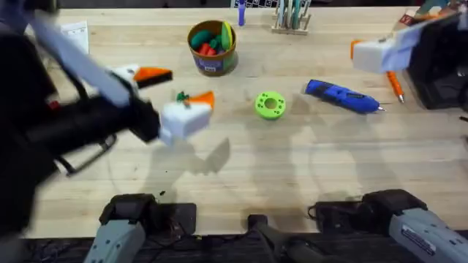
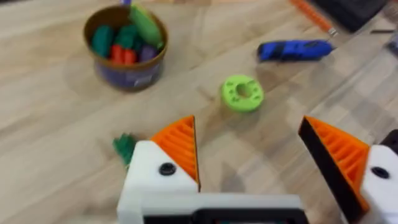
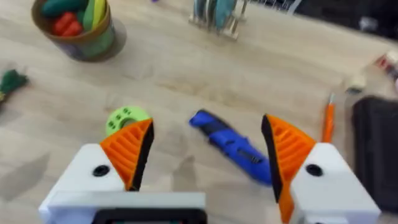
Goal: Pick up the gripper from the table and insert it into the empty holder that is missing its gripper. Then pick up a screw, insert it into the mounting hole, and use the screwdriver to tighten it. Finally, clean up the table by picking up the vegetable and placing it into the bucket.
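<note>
The left hand [image 2: 249, 162] hangs wide open and empty, the green vegetable [image 2: 124, 147] on the desk [image 2: 56, 124] just left of its left finger — the right hand [image 3: 205, 155], also wide, hovers over the screwdriver [image 3: 233, 147], well apart.

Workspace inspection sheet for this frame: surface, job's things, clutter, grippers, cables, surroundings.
Surface: light wooden table, nothing spilled.
Job's things: chunky blue electric screwdriver lying flat; small dark green toy vegetable on the table; round orange-brown bucket upright, holding red and green toys.
Clutter: green round plastic disc; slim orange pen-like tool.
Grippers: left gripper jaws open, empty, close by the vegetable; right gripper jaws open, empty, above the screwdriver.
Cables: thin dark loop beside the left arm.
Surroundings: small tool rack at the far edge; black equipment at the right.
</note>
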Tool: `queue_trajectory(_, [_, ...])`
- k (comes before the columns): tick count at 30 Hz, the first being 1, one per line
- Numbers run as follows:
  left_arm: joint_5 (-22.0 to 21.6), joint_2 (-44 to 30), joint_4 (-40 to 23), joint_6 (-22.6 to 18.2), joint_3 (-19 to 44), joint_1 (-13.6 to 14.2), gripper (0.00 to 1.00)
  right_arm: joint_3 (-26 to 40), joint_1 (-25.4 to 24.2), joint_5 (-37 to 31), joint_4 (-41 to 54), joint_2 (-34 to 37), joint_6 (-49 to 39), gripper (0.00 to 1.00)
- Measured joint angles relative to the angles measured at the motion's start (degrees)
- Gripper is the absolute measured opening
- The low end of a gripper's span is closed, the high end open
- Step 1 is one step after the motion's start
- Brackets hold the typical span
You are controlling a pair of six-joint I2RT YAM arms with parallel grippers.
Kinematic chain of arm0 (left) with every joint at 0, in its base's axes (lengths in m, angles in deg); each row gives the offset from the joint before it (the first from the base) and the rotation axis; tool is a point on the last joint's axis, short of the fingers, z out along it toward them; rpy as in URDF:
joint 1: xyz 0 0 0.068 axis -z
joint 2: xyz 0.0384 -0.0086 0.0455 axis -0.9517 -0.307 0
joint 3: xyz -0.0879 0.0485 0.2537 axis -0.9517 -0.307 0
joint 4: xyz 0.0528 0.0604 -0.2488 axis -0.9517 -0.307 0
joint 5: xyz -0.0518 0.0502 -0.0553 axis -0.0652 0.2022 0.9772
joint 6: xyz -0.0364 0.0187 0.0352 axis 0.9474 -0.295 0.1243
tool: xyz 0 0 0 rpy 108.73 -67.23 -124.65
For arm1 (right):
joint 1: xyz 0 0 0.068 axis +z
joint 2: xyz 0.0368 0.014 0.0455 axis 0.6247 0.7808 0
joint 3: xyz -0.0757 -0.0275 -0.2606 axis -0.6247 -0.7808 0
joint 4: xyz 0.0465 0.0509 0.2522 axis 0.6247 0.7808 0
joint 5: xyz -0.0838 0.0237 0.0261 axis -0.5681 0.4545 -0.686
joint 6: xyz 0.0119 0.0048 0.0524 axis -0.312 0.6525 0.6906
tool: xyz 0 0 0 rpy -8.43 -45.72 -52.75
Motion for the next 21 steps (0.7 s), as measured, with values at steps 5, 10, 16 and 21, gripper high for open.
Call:
queue_trajectory(5, [-6.93, -14.54, -9.15, -2.04, 14.03, -0.04, 0.985, -0.14, 0.00, 0.31, 6.42, -0.64, 6.57, 0.984])
queue_trajectory(10, [-12.51, -22.68, -13.68, -2.52, 20.33, -0.11, 0.986, -4.50, 0.00, 0.35, 6.25, -1.42, 10.74, 0.985])
queue_trajectory(16, [-28.33, -32.08, -18.61, -1.19, 22.87, -0.09, 0.986, -9.39, 0.00, 0.36, 6.99, -2.35, 13.07, 0.985])
queue_trajectory(21, [-33.53, -40.99, -18.82, 2.02, 22.87, 0.88, 0.986, -9.40, 0.00, 0.35, 6.61, -2.56, 13.36, 0.986])
